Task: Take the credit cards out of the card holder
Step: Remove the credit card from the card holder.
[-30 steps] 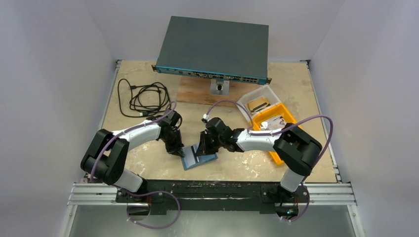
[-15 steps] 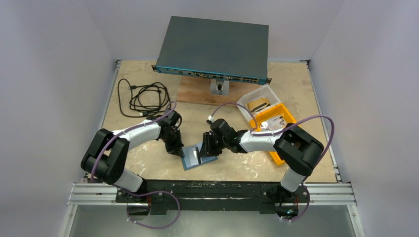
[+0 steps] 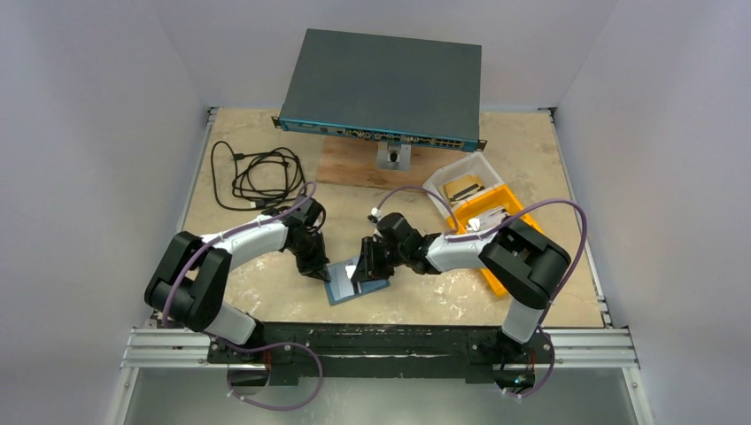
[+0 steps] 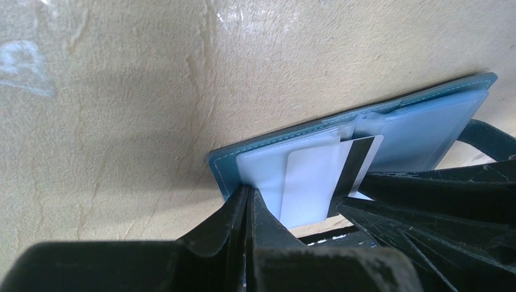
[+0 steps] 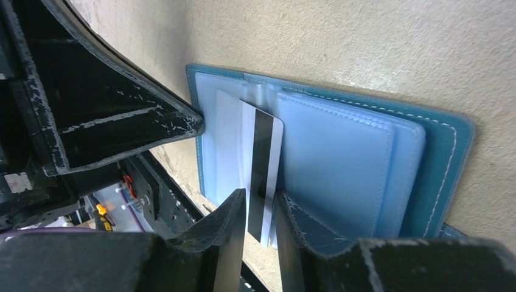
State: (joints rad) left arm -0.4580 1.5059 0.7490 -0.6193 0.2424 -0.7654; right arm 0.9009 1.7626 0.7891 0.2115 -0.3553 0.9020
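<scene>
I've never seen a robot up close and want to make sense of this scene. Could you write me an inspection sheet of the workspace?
Surface: beige table, scuffed and patchy.
Job's things: blue wallet lies open; one striped card sticks partway out of a pocket.
Clutter: grey network box propped on a wooden board; clear tub and orange bin, both holding small items.
Grippers: left gripper shut, tips pressing the wallet's edge; right gripper part open at the card.
Cables: coiled black cord; purple cables along both arms.
Surroundings: plain pale walls; nothing else seen.
</scene>
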